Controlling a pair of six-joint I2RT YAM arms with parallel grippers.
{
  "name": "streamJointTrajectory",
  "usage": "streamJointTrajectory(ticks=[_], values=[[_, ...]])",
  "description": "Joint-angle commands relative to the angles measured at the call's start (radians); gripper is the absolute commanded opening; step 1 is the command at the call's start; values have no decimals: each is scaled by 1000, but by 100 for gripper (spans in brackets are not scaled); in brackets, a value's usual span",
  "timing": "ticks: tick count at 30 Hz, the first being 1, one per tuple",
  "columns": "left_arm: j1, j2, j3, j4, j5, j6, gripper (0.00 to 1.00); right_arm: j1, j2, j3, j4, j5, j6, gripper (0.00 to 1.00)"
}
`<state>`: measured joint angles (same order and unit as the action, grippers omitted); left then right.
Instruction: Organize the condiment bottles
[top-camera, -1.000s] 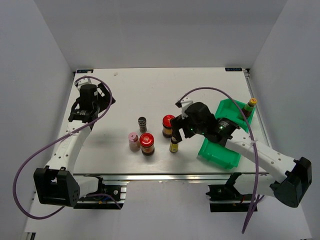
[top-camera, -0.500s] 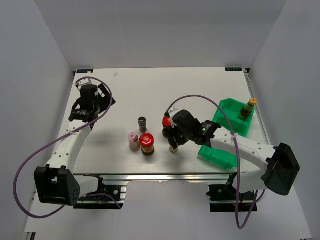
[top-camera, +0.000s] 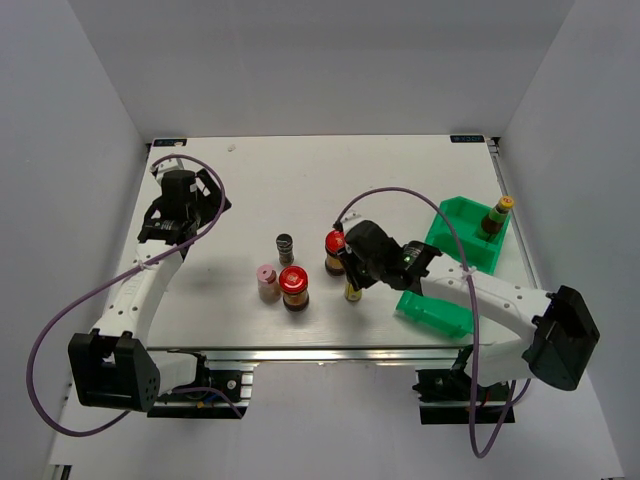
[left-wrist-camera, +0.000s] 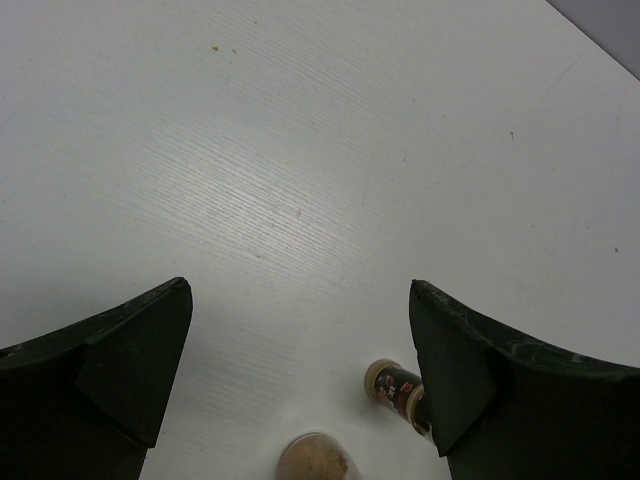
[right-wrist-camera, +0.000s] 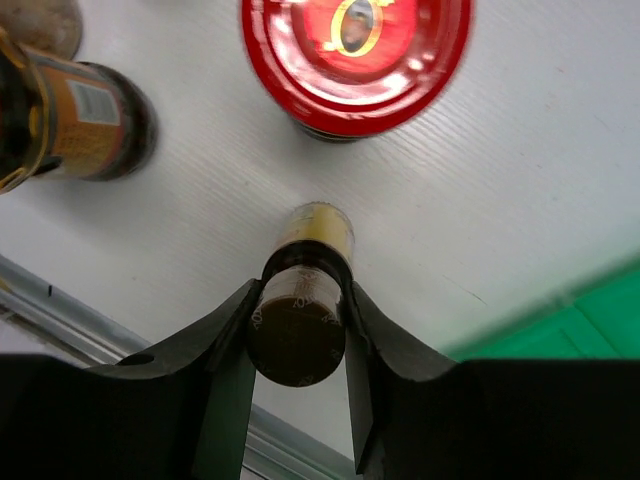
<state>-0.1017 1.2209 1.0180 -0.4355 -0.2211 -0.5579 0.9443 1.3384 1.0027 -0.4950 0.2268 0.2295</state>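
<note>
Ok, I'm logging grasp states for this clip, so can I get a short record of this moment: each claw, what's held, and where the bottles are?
right claw: shut on small brown bottle
left claw: open, empty, over bare table
in green bin: yellow-capped bottle
loose on table: red-lidded jar, second red-lidded jar, pink-capped jar, grey shaker
</note>
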Motion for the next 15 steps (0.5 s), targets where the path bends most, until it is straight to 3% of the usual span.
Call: streamJointTrajectory(ticks=[1,5,9,15], values=[[2,-3,-1,-3,-11,3,98,-31,-82,79,-42,150,50,14],[2,-8,2,1,-1,9,98,-153,-165,103,-37,245,74,15],[2,-3,14,7,17,15,98,-314,-226,137,5,244,65,14],[2,2,28,11,28,19,98,-551,-176,234,-20,247,45,14]])
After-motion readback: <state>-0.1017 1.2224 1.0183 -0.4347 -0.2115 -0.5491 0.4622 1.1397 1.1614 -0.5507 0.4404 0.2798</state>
